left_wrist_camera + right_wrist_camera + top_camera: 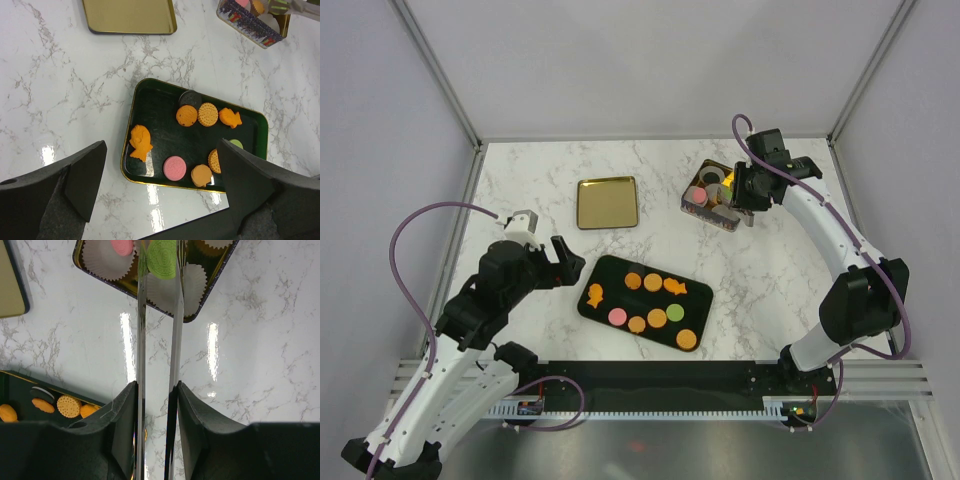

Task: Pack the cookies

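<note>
The right claw [156, 386] is half-closed on metal tongs [141, 330], whose tips ahead pinch a green cookie [162, 259] above the tin [214, 287] of paper cups [102, 262]. The left claw [162, 150] gapes empty, the black tray [155, 100] of cookies [186, 115] just ahead, a gold tray [130, 15] beyond

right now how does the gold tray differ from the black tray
Colour: the gold tray is shiny gold all over, the black tray dark with a gold rim. Load: the black tray carries the cookies; the gold tray holds nothing visible. Pose: the gold tray lies square to the table, the black tray is turned at an angle. Both are shallow, round-cornered and flat on the table.
</note>
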`<action>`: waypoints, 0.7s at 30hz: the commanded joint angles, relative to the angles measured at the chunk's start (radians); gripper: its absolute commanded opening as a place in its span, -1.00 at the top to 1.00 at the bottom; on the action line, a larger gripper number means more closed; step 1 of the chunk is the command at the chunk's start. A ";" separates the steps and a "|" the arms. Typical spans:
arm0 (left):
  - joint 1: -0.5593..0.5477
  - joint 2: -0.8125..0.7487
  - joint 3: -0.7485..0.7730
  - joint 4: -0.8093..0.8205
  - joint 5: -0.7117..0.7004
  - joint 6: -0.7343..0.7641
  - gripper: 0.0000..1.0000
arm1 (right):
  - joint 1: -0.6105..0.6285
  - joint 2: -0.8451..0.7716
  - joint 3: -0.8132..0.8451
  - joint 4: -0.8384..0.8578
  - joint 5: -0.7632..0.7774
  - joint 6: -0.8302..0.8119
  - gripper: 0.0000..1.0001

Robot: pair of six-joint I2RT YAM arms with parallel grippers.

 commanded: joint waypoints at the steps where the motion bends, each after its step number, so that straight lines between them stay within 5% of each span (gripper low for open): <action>1: 0.000 0.009 0.000 0.012 -0.003 0.009 -0.99 | -0.026 -0.019 -0.001 0.054 0.011 -0.003 0.14; 21: 0.000 0.005 0.000 0.013 0.010 0.012 -1.00 | -0.049 -0.102 -0.153 0.097 -0.009 0.017 0.12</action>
